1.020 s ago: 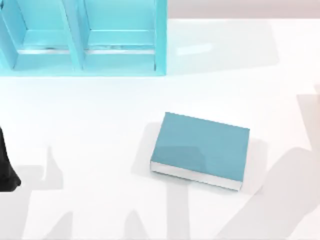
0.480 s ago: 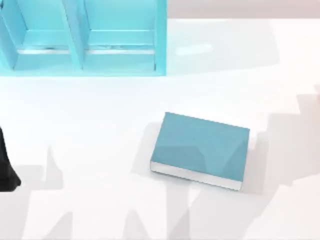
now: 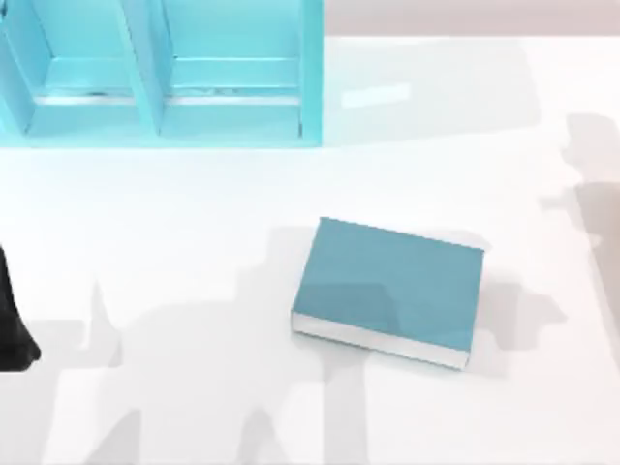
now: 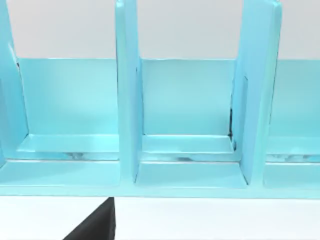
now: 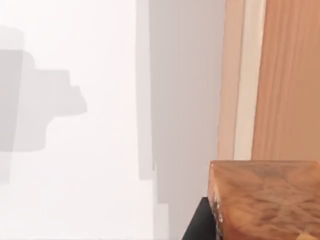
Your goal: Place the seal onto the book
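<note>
Since a second ago the arm shadows on the white table [image 3: 194, 223] have shifted: the broad one near the right edge has thinned, and a new one spreads left of the book [image 3: 387, 289], which has not moved. It lies flat right of centre, teal cover up, white page edges along its near side. The shelf unit [image 3: 160, 73] stands at the far left. The left arm [image 3: 12, 325] is parked at the left edge; its fingers' state cannot be told. In the right wrist view the seal [image 5: 267, 200] sits close to the camera against a dark part [image 5: 200, 222] of the right arm; whether fingers close on it cannot be told.
</note>
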Tool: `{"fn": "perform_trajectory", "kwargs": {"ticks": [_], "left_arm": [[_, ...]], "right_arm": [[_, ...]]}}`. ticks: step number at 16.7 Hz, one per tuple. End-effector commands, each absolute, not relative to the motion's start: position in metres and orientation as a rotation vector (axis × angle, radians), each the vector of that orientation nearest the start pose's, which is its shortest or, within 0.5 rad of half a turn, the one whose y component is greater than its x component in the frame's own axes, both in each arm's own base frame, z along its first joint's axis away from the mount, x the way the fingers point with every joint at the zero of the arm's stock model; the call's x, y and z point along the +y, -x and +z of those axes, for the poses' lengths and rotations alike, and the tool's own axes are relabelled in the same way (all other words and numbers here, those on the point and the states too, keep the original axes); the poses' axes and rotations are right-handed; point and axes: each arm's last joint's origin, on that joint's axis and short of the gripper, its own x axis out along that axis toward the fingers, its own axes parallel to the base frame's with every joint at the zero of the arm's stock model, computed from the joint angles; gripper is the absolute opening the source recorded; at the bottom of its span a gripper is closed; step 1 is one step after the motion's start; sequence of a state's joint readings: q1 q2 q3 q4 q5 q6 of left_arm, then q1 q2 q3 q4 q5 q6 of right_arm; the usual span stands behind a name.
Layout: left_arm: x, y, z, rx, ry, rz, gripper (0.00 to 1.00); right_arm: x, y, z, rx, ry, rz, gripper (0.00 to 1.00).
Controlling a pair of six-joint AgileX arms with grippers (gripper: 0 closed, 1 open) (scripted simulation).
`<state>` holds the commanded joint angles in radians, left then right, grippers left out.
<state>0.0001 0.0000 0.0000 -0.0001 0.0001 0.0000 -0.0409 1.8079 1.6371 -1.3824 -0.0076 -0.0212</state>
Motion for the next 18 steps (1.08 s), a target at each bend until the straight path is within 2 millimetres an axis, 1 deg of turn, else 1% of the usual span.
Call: {"fn": "perform_trajectory", "kwargs": {"ticks": [2,7,9,10,12,14,16,18], "left_arm": [[-0.001,-0.106,0.160,0.000,0.000,0.000,1.00],[-0.001,-0.106,0.160,0.000,0.000,0.000,1.00],[-0.001,-0.106,0.160,0.000,0.000,0.000,1.00],[-0.001,-0.106,0.160,0.000,0.000,0.000,1.00],[-0.001,-0.106,0.160,0.000,0.000,0.000,1.00],[-0.001,-0.106,0.160,0.000,0.000,0.000,1.00],[-0.001,-0.106,0.160,0.000,0.000,0.000,1.00],[-0.001,-0.106,0.160,0.000,0.000,0.000,1.00]], "right_arm": [[0.001,-0.338,0.282,1.563,-0.009,-0.010,0.00],[0.002,-0.339,0.280,1.570,-0.014,-0.012,0.00],[0.014,-0.348,0.275,1.575,-0.011,-0.012,0.00],[0.026,-0.354,0.269,1.584,-0.009,-0.014,0.00],[0.060,-0.365,0.253,1.604,-0.002,-0.022,0.00],[0.108,-0.369,0.237,1.615,0.006,-0.031,0.00],[0.159,-0.363,0.224,1.610,0.008,-0.036,0.00],[0.205,-0.353,0.213,1.595,0.001,-0.031,0.00]]}}
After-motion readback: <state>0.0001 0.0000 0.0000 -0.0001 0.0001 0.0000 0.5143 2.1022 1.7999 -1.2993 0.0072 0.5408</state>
